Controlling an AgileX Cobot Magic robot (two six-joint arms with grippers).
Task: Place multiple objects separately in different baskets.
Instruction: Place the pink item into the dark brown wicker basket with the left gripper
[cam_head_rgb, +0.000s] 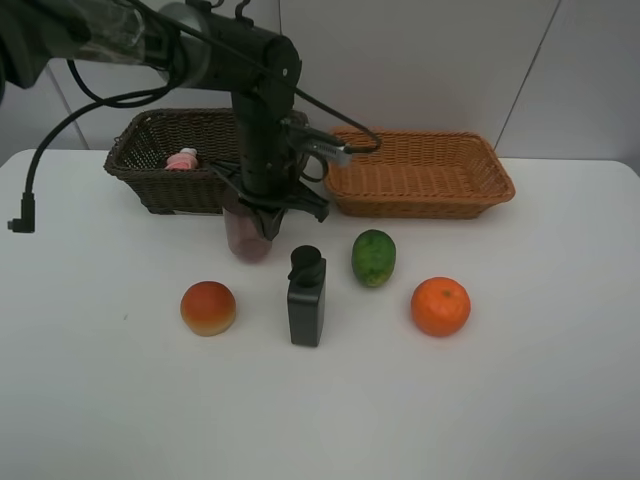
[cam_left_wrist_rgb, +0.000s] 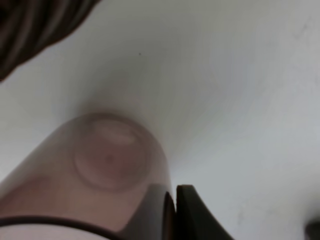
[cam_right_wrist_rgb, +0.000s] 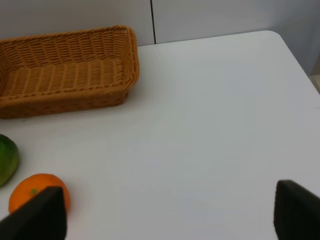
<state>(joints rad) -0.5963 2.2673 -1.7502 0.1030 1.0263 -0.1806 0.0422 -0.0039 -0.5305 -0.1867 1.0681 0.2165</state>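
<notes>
Baskets stand at the back of the white tabletop (cam_head_rgb: 100, 400) in the high view: a dark brown basket (cam_head_rgb: 160, 190) on the left with a pink bottle (cam_head_rgb: 183, 159) inside it, and an orange-tan basket (cam_head_rgb: 420, 205) just beside it on the right. The left pincer (cam_head_rgb: 262, 215) points down in front of the dark basket, clamped on the rim of a purplish cup (cam_head_rgb: 248, 240); whether the cup's base touches the tabletop I cannot tell. Nearer the camera lie a peach (cam_head_rgb: 208, 307), a black bottle (cam_head_rgb: 306, 297) standing upright, a green fruit (cam_head_rgb: 373, 257) and an orange (cam_head_rgb: 440, 306), all apart from one another. From the left wrist, the left pincer (cam_left_wrist_rgb: 174, 192) is closed tight with the cup (cam_left_wrist_rgb: 107, 170) wall pinched between its fingers, the dark brown basket (cam_left_wrist_rgb: 30, 25) in one corner. From the right wrist, the right pincer (cam_right_wrist_rgb: 167, 212) hangs above the tabletop (cam_right_wrist_rgb: 210, 125) with fingers spread wide and nothing between them; the orange-tan basket (cam_right_wrist_rgb: 70, 97), green fruit (cam_right_wrist_rgb: 6, 160) and orange (cam_right_wrist_rgb: 35, 192) lie beyond.
</notes>
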